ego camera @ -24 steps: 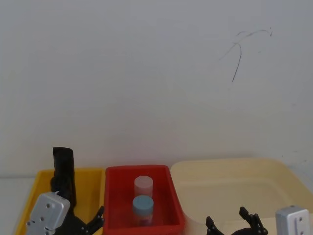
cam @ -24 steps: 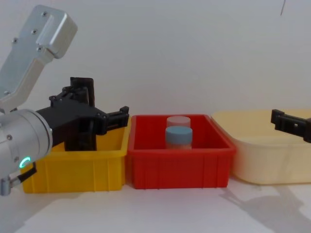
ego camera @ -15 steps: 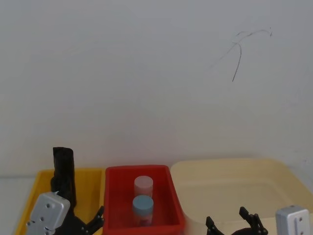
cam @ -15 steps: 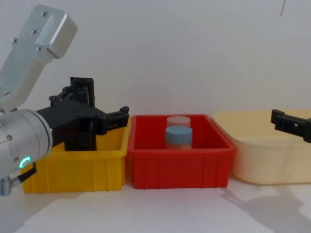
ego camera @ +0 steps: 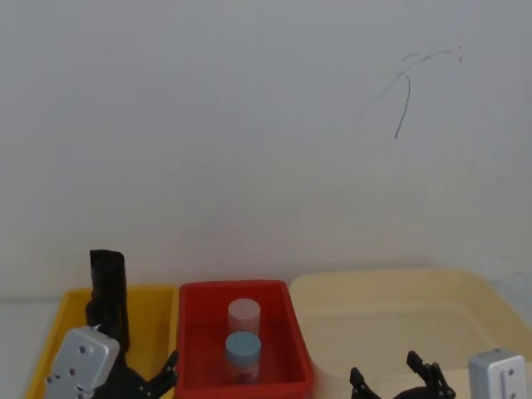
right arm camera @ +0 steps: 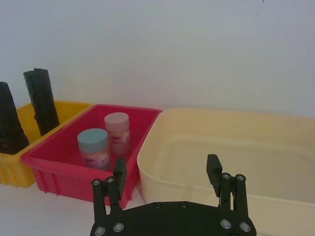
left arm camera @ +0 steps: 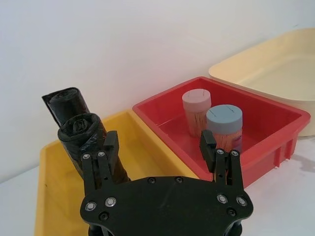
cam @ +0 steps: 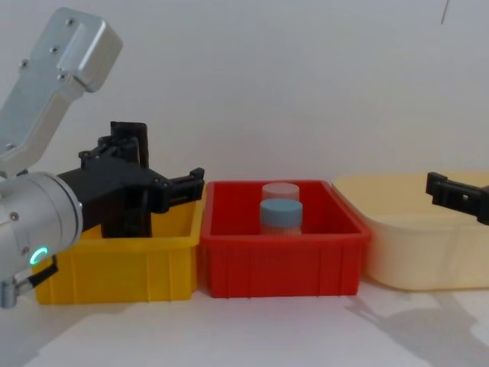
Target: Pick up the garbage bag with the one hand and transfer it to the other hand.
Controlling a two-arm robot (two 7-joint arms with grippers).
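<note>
- White wall behind a white tabletop (cam: 267,329) — yellow bin (left arm camera: 54,196), red bin (left arm camera: 275,142) and cream tub (right arm camera: 221,132) stand in a row
- the garbage bag (left arm camera: 81,132) stands upright in the yellow bin
- left gripper (left arm camera: 158,141) hangs over that bin, jaws spread and empty, one finger just beside the bag
- right gripper (right arm camera: 166,166) — likewise spread, holding nothing — sits above the cream tub

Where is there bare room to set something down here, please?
Bare: the cream tub's floor, near the right gripper, and the table before the bins. Two jars stand in the red bin. Crowded: the yellow bin, with garbage bag, slimmer roll and left gripper.
</note>
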